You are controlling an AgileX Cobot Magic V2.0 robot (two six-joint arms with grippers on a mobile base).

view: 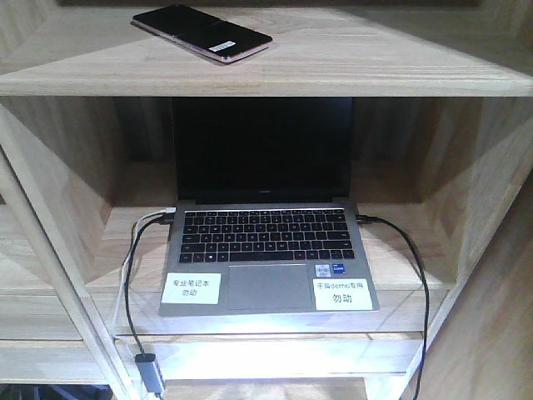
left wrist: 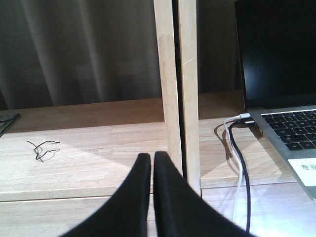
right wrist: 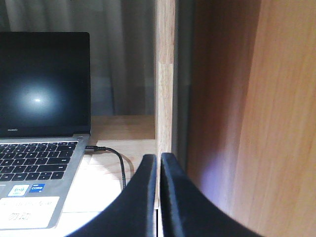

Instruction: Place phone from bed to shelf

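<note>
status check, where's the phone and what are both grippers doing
Left gripper shut, empty. Right gripper shut, empty. Phone flat on the shelf top board, above the open laptop. Nothing in the way.

The thin glossy black smartphone with a pinkish edge (view: 202,32) lies flat on the top plank of the light natural-wood shelf (view: 350,71), left of the middle and set at a slant. In the compartment directly below stands the open grey laptop (view: 265,242), screen toward the back. A black cable (view: 414,267) leaves its right side, and a white and a black cable (left wrist: 237,163) leave its left, running forward over the plank edge. An upright wooden post (left wrist: 170,89) stands left of the laptop.
</note>
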